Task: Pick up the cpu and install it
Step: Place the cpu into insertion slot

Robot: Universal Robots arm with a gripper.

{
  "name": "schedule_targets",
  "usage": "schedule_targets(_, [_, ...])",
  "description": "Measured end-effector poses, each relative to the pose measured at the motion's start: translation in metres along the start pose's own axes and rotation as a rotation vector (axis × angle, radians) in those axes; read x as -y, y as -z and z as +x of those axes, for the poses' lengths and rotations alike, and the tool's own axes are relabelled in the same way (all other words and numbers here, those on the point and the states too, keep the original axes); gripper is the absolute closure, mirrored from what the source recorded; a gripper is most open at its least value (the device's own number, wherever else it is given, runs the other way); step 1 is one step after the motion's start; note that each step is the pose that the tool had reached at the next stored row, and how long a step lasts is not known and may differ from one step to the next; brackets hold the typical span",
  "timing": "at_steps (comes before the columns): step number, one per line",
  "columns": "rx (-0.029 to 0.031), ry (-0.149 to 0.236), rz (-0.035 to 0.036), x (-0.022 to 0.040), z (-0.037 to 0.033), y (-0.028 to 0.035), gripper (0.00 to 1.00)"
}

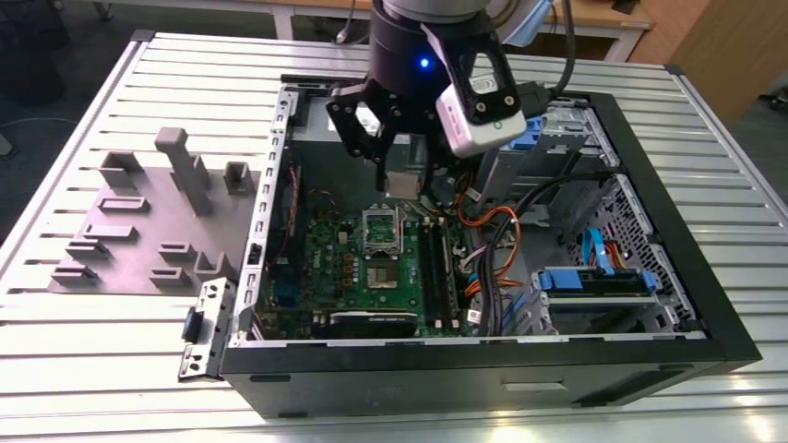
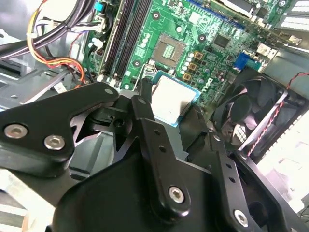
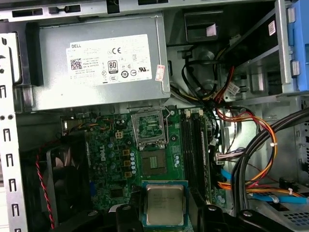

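One hand hangs inside the open computer box, which sits on the table; its fingers press on two sides of the cpu, so it is clamped on the little silver square. The cpu is up in the air, shiny side up, over the green board and not touching it; in the first wrist view the bare socket lies near the chip but not under it, and the socket's metal frame stands flipped open just past it.

I think the picking up is done, and the step in hand is bringing the chip to its place; the putting in is not done yet. That step, I think, calls for the chip to sit right over the socket, flat, with its sides lined up square; it should go down softly, since a crooked or hard push could hurt it. Some grey blocks stand on the table outside the box, well apart from the hand.
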State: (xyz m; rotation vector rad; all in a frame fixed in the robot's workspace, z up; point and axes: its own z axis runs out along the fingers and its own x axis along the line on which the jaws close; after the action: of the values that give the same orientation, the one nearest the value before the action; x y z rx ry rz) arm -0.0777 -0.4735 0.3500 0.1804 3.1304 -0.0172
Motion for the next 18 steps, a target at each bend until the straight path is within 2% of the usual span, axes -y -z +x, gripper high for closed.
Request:
schedule_targets(12, [0.0000, 0.002, -0.0004, 0.0015, 0.0047, -0.0212, 0.53])
schedule_targets(18, [0.0000, 0.002, -0.0005, 0.0016, 0.0048, -0.0229, 0.53])
